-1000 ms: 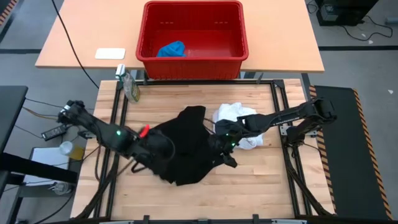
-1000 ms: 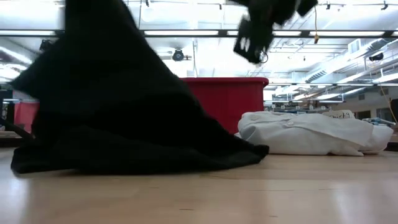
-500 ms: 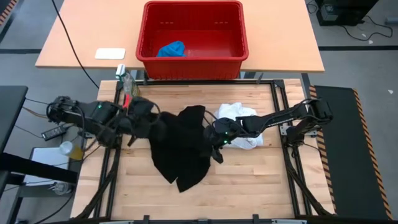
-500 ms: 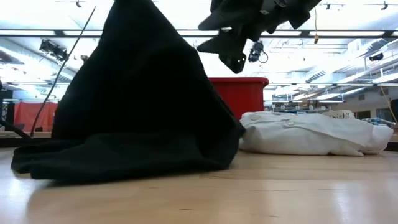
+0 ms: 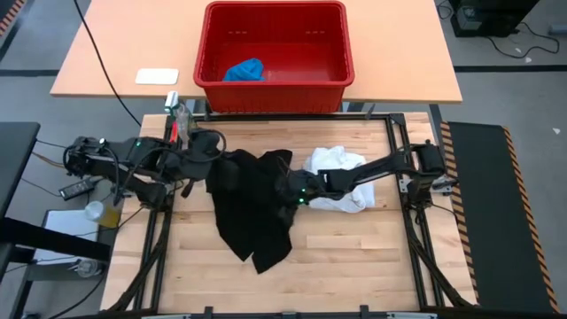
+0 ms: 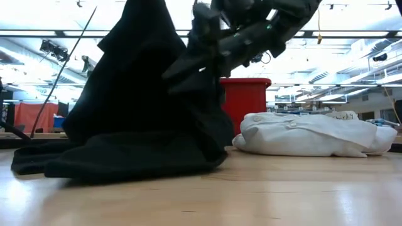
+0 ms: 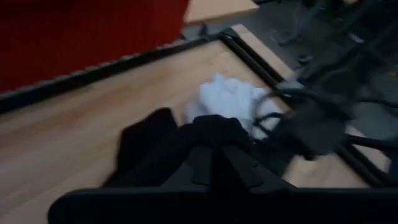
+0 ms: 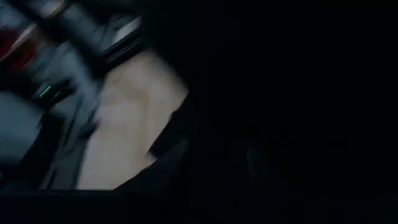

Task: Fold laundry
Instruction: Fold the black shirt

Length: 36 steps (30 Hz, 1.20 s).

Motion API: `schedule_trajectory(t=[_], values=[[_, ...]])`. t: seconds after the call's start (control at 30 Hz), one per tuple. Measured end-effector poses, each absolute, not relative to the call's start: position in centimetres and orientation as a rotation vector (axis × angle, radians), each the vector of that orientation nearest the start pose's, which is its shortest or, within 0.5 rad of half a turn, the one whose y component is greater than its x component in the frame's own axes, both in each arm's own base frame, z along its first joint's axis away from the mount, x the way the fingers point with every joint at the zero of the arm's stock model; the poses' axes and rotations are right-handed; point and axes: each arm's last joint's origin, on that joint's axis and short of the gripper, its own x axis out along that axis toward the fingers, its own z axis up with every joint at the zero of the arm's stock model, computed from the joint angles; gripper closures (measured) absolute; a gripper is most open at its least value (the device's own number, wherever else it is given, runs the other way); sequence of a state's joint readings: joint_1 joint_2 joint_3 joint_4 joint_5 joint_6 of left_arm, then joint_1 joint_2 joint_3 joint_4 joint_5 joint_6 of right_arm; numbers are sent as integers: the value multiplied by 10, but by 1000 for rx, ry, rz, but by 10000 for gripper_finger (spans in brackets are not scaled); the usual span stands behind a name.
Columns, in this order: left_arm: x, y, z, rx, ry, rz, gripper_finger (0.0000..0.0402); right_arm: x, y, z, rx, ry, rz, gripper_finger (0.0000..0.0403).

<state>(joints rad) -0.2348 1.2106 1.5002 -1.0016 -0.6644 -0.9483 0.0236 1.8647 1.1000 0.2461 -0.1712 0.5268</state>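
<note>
The right tool (image 5: 292, 189) has slid toward 9 o'clock into the black garment (image 5: 252, 208), grip unclear. The left tool (image 5: 215, 151) clamps its 10 o'clock corner. White garment (image 5: 337, 173) lies at 3; open bench (image 5: 354, 257) at 6.

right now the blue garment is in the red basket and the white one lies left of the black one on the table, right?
Not quite. The blue garment is in the red basket, but the high view shows the white garment lying right of the black garment, not left.

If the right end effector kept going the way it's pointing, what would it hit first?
Most likely the black garment: the right end effector points leftward at its lifted folds, already at or in the cloth. Depth is unclear.
</note>
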Motion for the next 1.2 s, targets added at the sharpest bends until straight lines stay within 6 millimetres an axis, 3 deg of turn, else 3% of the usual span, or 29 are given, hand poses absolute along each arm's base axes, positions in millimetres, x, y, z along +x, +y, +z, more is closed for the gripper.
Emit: schedule_trajectory(t=[0.13,0.27,0.43,0.6,0.77,0.93,1.2], values=[[215,-49,418,-617,433,538,386,407,-5,178,604,434,-171,236],[226,-75,401,-526,576,454,386,411,-23,186,611,300,-296,236],[249,-116,366,-332,741,389,386,404,-28,178,585,491,-88,236],[277,-158,316,-194,907,347,386,386,-11,167,578,791,75,236],[298,-195,270,-172,1002,267,385,367,6,184,519,909,281,236],[303,-198,262,-236,1027,276,355,343,10,213,541,963,354,236],[293,-177,289,-145,1030,202,216,318,10,244,465,955,303,236]])
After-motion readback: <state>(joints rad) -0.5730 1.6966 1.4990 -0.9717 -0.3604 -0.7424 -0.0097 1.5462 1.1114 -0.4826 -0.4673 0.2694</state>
